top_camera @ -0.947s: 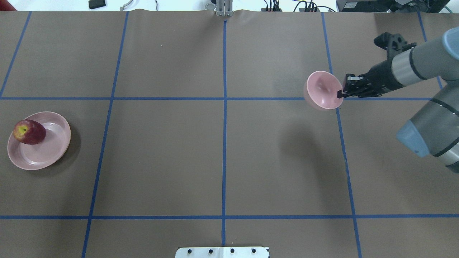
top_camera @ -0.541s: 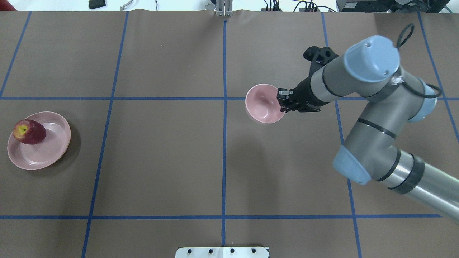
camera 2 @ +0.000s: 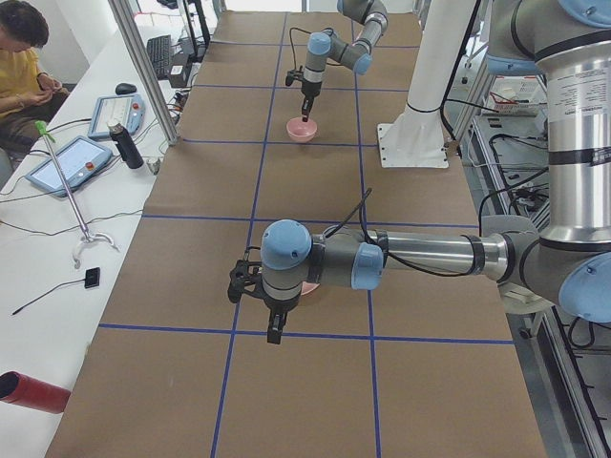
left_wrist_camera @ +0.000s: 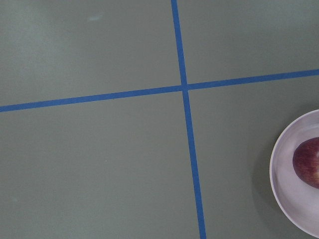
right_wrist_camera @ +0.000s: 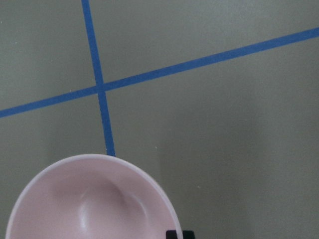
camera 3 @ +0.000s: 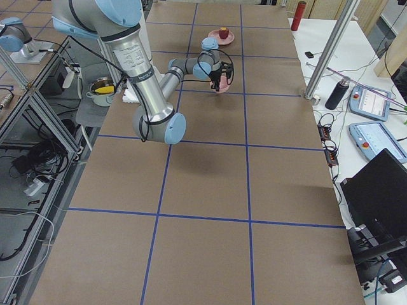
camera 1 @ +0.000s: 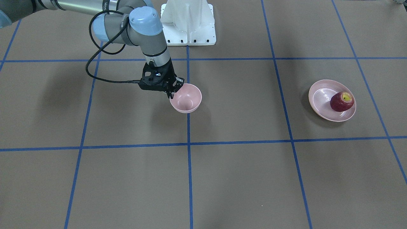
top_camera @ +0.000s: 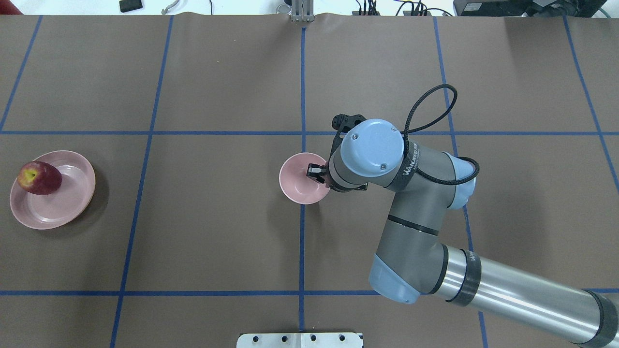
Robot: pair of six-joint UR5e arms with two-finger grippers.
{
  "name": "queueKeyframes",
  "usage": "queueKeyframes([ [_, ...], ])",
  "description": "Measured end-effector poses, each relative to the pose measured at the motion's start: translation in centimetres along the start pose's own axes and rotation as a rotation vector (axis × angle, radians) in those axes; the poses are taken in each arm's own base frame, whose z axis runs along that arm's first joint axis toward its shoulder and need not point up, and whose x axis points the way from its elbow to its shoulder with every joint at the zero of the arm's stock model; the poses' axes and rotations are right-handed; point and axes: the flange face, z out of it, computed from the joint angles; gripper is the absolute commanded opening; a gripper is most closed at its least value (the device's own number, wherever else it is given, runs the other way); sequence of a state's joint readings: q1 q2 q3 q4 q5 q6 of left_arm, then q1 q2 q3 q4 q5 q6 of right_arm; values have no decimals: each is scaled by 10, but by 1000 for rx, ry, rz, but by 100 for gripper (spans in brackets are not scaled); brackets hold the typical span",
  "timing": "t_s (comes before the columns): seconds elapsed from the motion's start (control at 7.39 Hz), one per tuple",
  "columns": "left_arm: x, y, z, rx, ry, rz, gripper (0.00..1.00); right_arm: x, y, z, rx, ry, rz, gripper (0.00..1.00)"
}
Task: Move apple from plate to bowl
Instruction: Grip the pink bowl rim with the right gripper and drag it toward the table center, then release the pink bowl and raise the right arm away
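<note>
Right gripper (top_camera: 316, 172): clamped on the rim of the bowl (top_camera: 300, 181). The bowl is upright at mid-desk, over the centre blue line.
Apple (top_camera: 39, 178): on the plate (top_camera: 67, 205), at the edge away from the bowl, well apart from it.
Left gripper (camera 2: 274, 329): near the plate; cannot tell whether it is apart or together.
Desk (top_camera: 193, 227): brown, with a blue tape grid.

This is a robotics lab. The table (top_camera: 217, 217) is covered in brown paper with a taped blue grid (top_camera: 302, 72). Beside the table are 2 control tablets (camera 2: 72, 162) and metal frame posts (camera 2: 143, 67).
</note>
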State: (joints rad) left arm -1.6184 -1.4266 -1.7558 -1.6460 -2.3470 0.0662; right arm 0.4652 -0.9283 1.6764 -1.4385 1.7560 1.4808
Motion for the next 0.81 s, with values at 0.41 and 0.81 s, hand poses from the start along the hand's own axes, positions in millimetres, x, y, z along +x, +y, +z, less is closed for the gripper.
queueKeyframes([
  [0.41, 0, 0, 0, 0, 0, 1, 98, -10, 12, 13, -8, 12, -11, 64],
  [0.81, 0, 0, 0, 0, -1, 1, 98, -11, 4, -2, 10, -15, -5, 100],
])
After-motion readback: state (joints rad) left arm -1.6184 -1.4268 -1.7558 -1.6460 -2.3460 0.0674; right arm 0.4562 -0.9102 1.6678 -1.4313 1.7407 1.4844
